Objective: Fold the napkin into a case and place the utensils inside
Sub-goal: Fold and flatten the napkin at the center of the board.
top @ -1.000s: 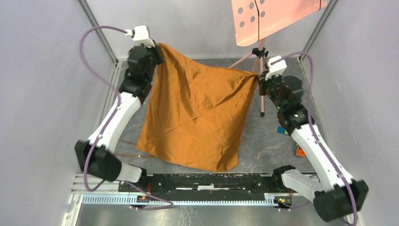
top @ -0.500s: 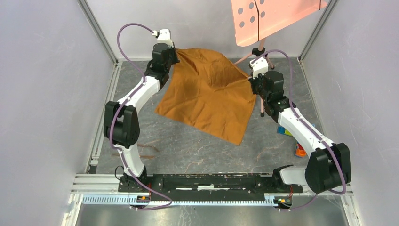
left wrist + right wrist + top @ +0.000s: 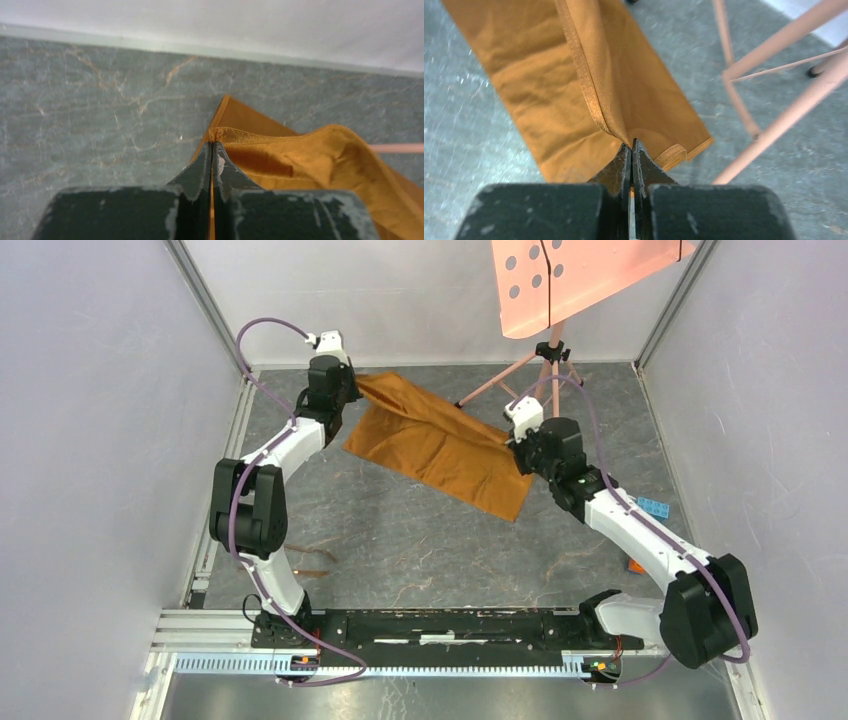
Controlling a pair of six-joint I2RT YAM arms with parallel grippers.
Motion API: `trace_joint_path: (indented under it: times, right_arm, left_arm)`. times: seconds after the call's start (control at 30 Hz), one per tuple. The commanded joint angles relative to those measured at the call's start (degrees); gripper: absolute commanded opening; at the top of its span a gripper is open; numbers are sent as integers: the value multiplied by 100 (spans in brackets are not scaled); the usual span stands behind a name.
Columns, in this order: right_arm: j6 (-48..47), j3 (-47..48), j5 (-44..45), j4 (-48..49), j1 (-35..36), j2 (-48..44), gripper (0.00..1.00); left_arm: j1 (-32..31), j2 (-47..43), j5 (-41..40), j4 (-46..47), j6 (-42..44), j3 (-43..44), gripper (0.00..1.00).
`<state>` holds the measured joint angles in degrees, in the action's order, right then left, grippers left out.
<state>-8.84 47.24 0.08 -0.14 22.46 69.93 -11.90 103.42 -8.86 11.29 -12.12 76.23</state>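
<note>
**A:** Far left, the utensils (image 3: 316, 557) are just thin copper slivers on the marbled grey table (image 3: 420, 540), too fine to count.

**B:** And the left gripper (image 3: 212, 145) is pinched tight on a hemmed corner of the napkin (image 3: 300, 150), near the back wall (image 3: 210, 20).

**A:** Soft orange-brown cloth, doubled over across the far table, with the under-layer partly hidden.

**B:** Over here the right gripper (image 3: 631, 145) is clamped on the opposite hem, beside the pink tripod legs (image 3: 744, 100).

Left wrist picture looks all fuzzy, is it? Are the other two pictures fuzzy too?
Left wrist: yes, the table is smeary; only the napkin hem by the left gripper looks fairly crisp. Right wrist: tripod legs are soft, the hem at the right gripper is sharp. Top external: clear, evenly lit, no glare.
</note>
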Motion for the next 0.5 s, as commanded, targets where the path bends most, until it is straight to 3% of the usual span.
trace_joint_path:
  times: [0.0, 0.27, 0.47]
  right_arm:
    - [58, -7, 298, -554, 350, 151, 0]
    - [238, -356, 420, -669, 683, 255, 0]
    - [330, 372, 1256, -1035, 680, 261, 0]
  left_arm:
    - [48, -362, 16, 345, -262, -385, 2]
    - [216, -285, 369, 749, -335, -765, 2]
    - [251, -565, 400, 656, -703, -674, 2]
